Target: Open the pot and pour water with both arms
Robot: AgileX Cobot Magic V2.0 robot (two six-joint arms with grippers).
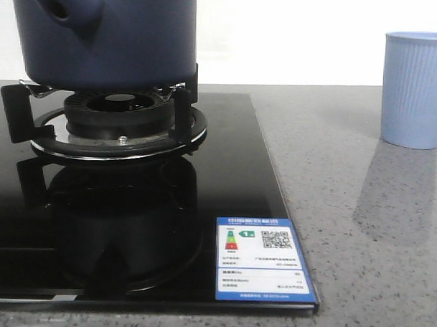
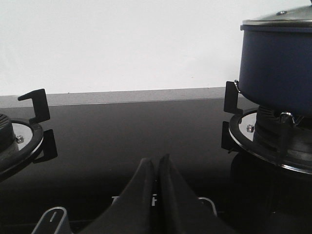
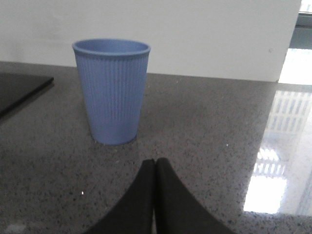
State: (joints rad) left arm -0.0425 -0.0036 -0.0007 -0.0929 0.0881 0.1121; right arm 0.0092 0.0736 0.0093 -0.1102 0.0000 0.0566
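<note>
1 pot [image 1: 108,38] w/ lid [image 2: 280,18], 1 cup [image 3: 112,90], 2 burners [image 1: 119,124] [image 2: 12,141], 2 claws [image 2: 156,173] [image 3: 155,170].

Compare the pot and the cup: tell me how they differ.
The pot is dark navy and smooth-sided; the cup is light blue and ribbed. The pot sits on the stove burner with its lid on; the cup stands open on the grey counter. Both are upright.

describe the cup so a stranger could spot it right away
Start at the black glass stove; the grey speckled counter runs off to its right. Standing upright there is the cup, light blue and ribbed, unlike the dark navy pot on the burner.
</note>
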